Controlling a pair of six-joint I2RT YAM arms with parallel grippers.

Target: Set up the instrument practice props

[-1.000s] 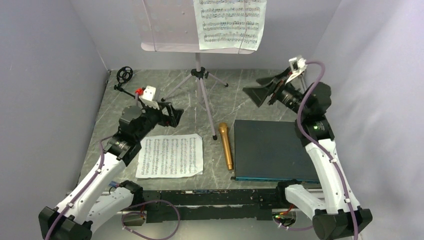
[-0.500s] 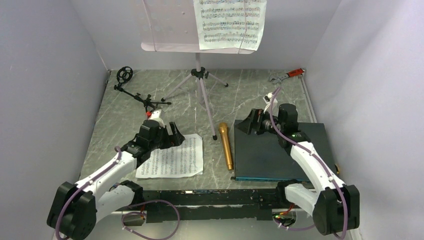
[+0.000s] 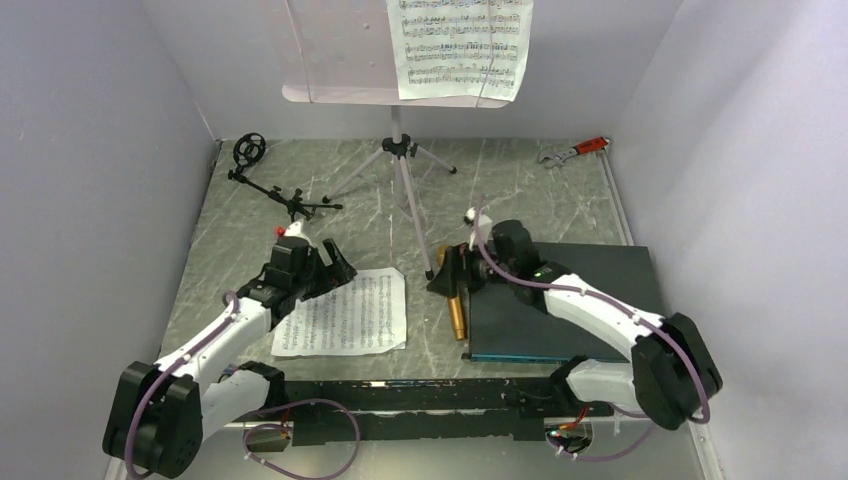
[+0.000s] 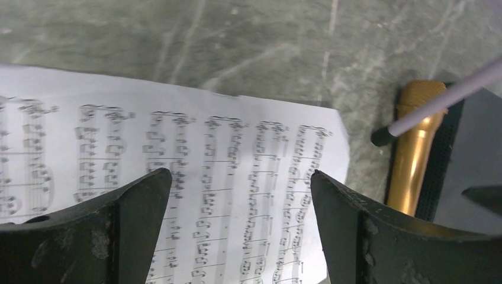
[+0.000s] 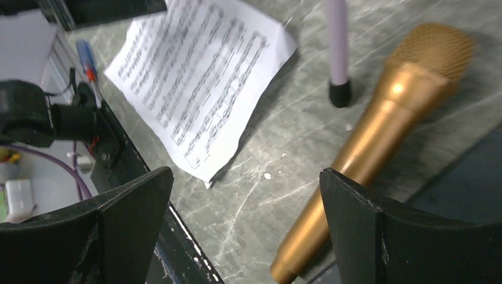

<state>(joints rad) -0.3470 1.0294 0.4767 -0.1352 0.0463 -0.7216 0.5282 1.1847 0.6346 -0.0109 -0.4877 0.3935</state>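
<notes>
One page (image 3: pixel 460 45) was up on the music stand (image 3: pixel 340 60) at 12 o'clock. A second page (image 3: pixel 345 312) lay on the desk (image 3: pixel 520 190) at 7 o'clock, under the wide-open left fingers (image 4: pixel 148 195). The microphone (image 3: pixel 458 315) lay under the wide-open right fingers (image 5: pixel 343 195), not yet in its little stand (image 3: pixel 270 180) at 10 o'clock.

Both arms stretched low. Left gripper (image 3: pixel 335 268) jaws spread wide, empty. Right gripper (image 3: pixel 447 272) jaws spread wide, empty.
</notes>
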